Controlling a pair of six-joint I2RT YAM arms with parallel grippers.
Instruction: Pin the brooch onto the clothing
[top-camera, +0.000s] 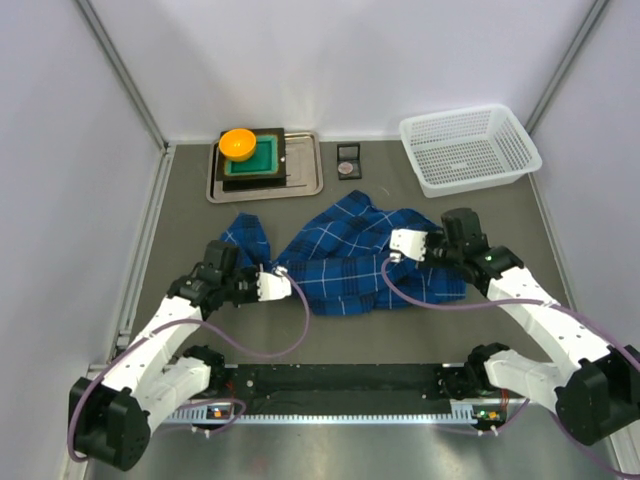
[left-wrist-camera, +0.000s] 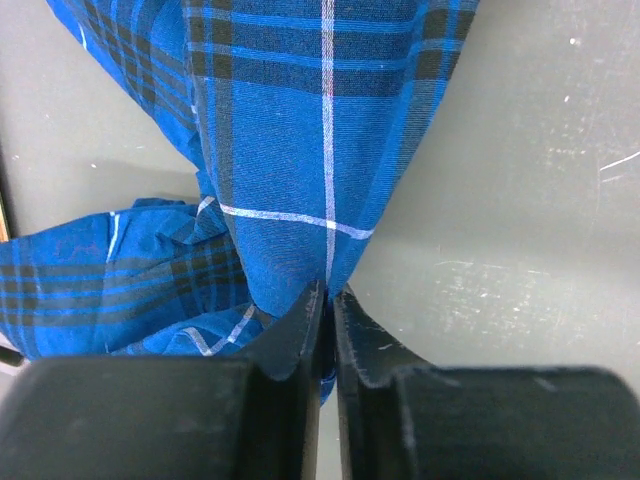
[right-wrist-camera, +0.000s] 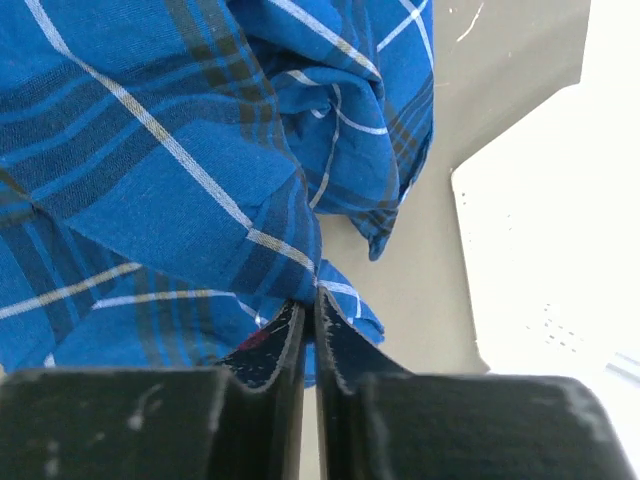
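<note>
Near edge: black rail (top-camera: 340, 385) with both arm bases on it, the arms reaching forward over the grey table (top-camera: 330, 335).

Left gripper (left-wrist-camera: 328, 297): jaws pressed together on a gathered fold at the left end of the shirt (top-camera: 350, 258). The wrist view shows plaid cloth running straight into the seam between the tips.

Right gripper (right-wrist-camera: 310, 302): jaws likewise nearly closed, nipping a fold at the shirt's right side, with a fleck of red cloth at the tips.

The shirt lies crumpled mid-table between the two grippers, its long axis roughly left to right. One bunched part trails off to the far left.

Brooch (top-camera: 347, 171): small round disc beyond the shirt, toward the back wall and clear of the cloth. It is round, so it has no long axis to line up with. It sits inside a small dark case (top-camera: 349, 152), between the metal tray (top-camera: 312, 180) on the left, which carries the orange dish (top-camera: 238, 143), and the white basket (top-camera: 468, 148) on the right.

Judgement: the right gripper is nearer the brooch, which lies ahead of it and slightly to its left. Neither arm can fetch it without dropping its fold.
</note>
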